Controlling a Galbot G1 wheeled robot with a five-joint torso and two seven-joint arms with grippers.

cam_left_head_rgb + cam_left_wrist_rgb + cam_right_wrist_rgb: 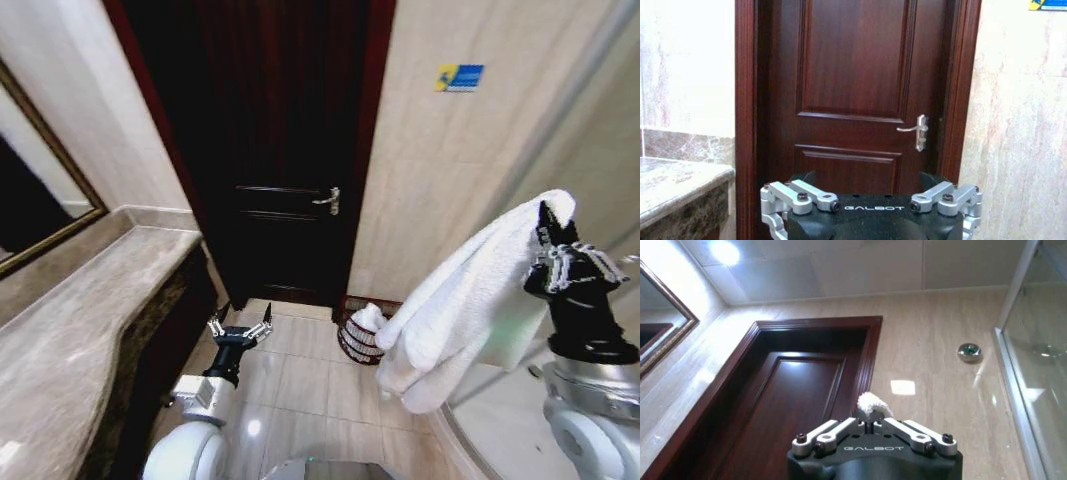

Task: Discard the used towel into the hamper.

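Head view: right gripper, at right of frame and closest to the lens, is raised with its fingers pinched on 1 white towel, which drapes down and left. 1 hamper, a dark wire basket, sits on the floor at lower centre beside the door, with something white already inside it. Left gripper idles low at lower left, fingers spread, holding nothing.

Left wrist view: its 2 fingers stand apart before the door; 1 handle is at centre right.

Right wrist view: jaws pressed together, a towel tuft poking out at centre.

Judgement: carry the towel over the hamper rim and lower it, so the hanging tail lands inside, before release.
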